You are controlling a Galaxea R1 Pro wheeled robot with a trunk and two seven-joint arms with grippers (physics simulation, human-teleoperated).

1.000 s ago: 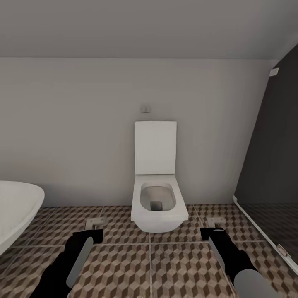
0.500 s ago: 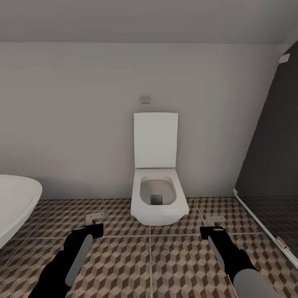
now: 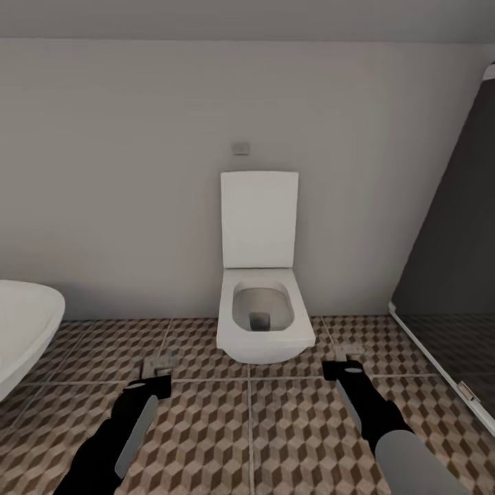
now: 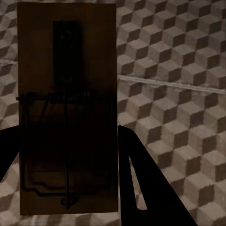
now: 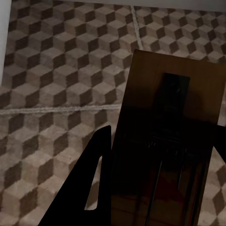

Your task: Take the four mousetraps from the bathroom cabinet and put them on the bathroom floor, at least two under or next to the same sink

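Cube-patterned bathroom floor (image 3: 206, 440) runs up to a plain grey wall, where a white toilet (image 3: 263, 323) stands with its lid raised and a small flush plate (image 3: 240, 148) set above it. At far left the rim of a white oval sink (image 3: 24, 326) curves in, and a dark glass shower panel (image 3: 450, 275) closes off the right side.

Compared with a second ago, the whole head view has tilted: the ceiling edge sits higher in the picture and the toilet and wall have slid upward, so the camera has moved, not the fixtures. Both arms keep roughly their places low in the picture, the right one a little further left.

The left gripper (image 3: 157, 375) is clamped on a mousetrap (image 4: 68, 113), the dark wooden slab standing between its black fingers (image 4: 141, 188) above the tiles. The right gripper (image 3: 342, 364) likewise grips a second mousetrap (image 5: 165, 155), its board held between the fingers (image 5: 89, 188) over the floor, near the foot of the toilet.
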